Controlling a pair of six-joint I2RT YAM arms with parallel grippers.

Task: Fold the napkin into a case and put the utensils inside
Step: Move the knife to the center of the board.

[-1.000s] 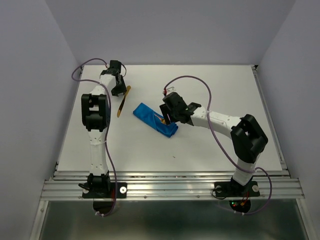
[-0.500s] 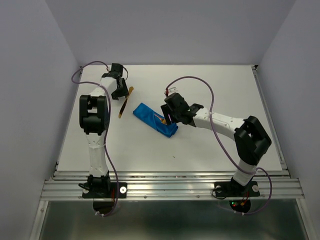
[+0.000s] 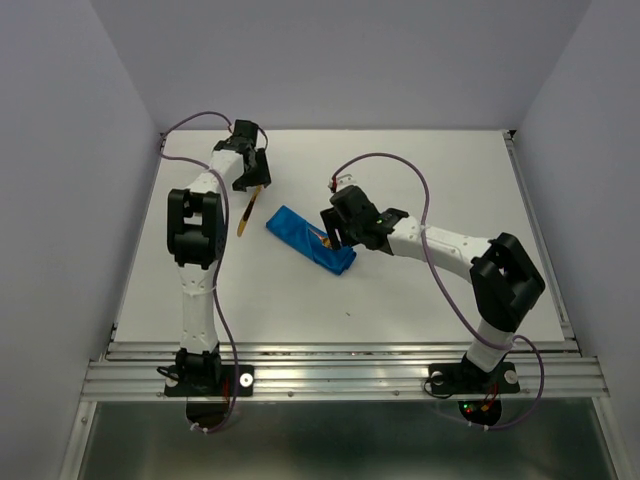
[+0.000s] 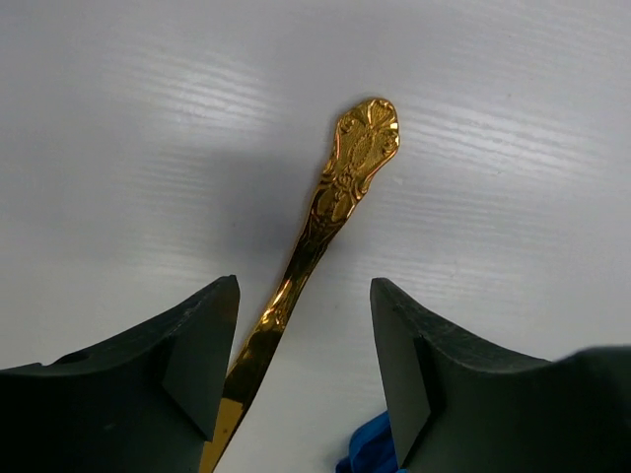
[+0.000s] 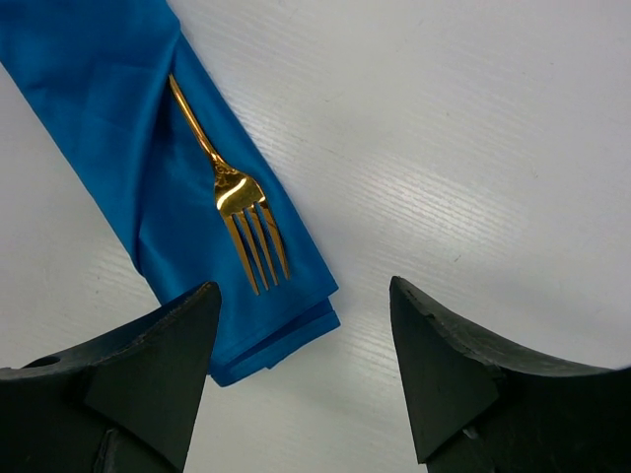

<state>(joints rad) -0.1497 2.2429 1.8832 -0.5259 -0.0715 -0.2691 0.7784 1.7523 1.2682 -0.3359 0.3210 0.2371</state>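
case (image 5: 99, 99) lies folded on the surface (image 4: 513, 118), fork (image 5: 242, 212) handle slipped into its fold, tines exposed. right fingers (image 5: 444, 365) stand wide over its end, holding nothing. second utensil (image 4: 340, 187) lies just beside the case. left fingers (image 4: 187, 355) straddle it wide, judged positioned for pickup.

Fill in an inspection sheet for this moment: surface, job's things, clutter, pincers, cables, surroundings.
Surface: white table, one tiny dark speck.
Job's things: blue napkin folded into a narrow strip; fork lying on it, tines showing; second gold utensil on bare table beside it.
Clutter: nothing seen.
Pincers: left pincer open astride the utensil's handle; right pincer open above the napkin's fork end.
Cables: purple cables loop off both arms, clear of the napkin.
Surroundings: plain pale walls; metal rail at the near edge.
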